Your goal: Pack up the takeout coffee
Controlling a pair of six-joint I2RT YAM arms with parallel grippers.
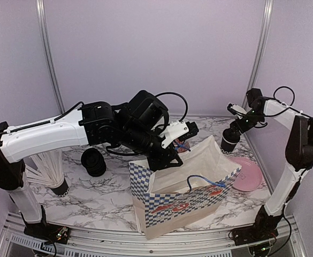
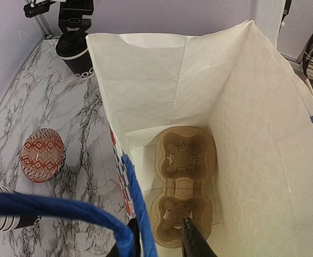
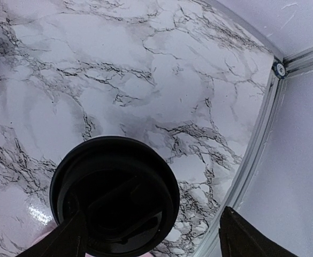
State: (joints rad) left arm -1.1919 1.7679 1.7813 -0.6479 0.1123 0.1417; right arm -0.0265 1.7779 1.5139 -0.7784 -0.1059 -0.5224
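1. Right wrist view: right pincer (image 3: 152, 241) spread wide, fingers either side of the lidded black cup (image 3: 113, 198), not clamped.
2. Cup stands upright on the marble worktop (image 3: 145, 69), far right corner, behind the paper bag (image 1: 172, 206).
3. Left pincer (image 2: 161, 242) parted, astride the bag's far rim.

Both arms: white link shells, black joint housings, black cables (image 1: 69, 110) looped outside. Left arm (image 1: 44, 136) frame left, right arm (image 1: 304, 142) right edge. Right gripper (image 3: 153, 238) fingers (image 3: 242, 238) black.
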